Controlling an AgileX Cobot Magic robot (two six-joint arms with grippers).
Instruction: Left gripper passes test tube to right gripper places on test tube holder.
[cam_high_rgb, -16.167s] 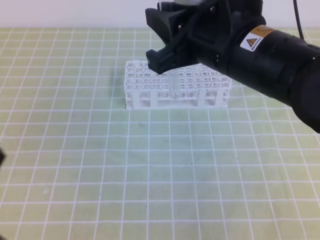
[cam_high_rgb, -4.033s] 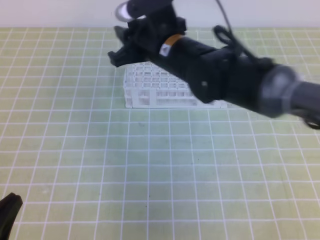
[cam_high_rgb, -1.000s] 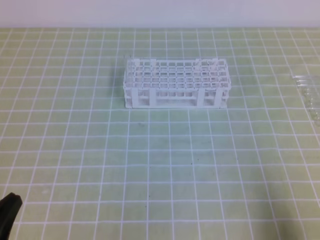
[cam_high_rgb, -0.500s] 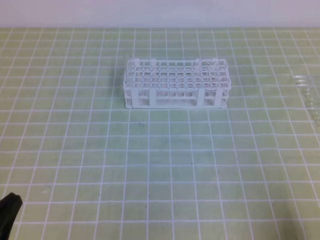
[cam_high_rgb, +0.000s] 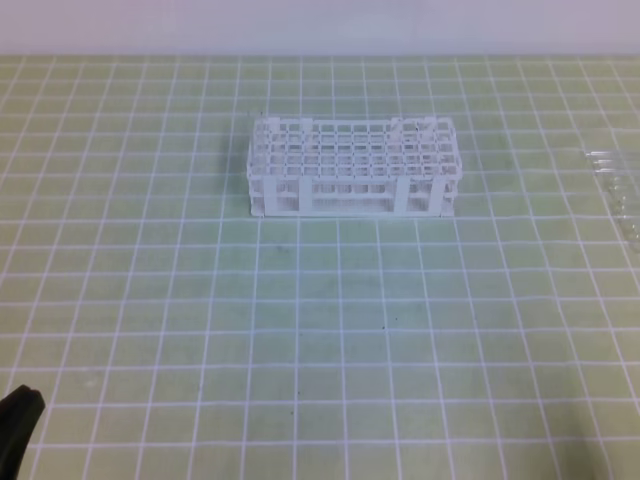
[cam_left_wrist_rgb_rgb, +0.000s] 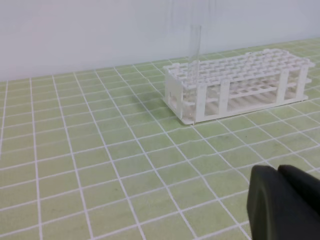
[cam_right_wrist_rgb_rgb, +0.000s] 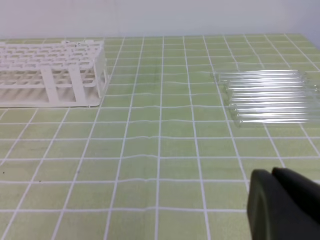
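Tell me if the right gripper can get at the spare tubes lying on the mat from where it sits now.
Probably yes. In the right wrist view only bare green mat lies between the shut right gripper and the bunch of clear tubes; the test tube holder stands well off to the side.

You've got a green grid mat (cam_high_rgb: 330, 330) covering the desk, a bunch of clear tubes (cam_right_wrist_rgb_rgb: 267, 97) lying side by side at the right of the frame, pale wall (cam_left_wrist_rgb_rgb: 100, 30) behind.

Only the test tube holder (cam_high_rgb: 354, 178) with its upright test tube (cam_left_wrist_rgb_rgb: 195, 45) and the loose tubes (cam_right_wrist_rgb_rgb: 267, 96) at the right edge stand on the tabletop (cam_high_rgb: 330, 340)
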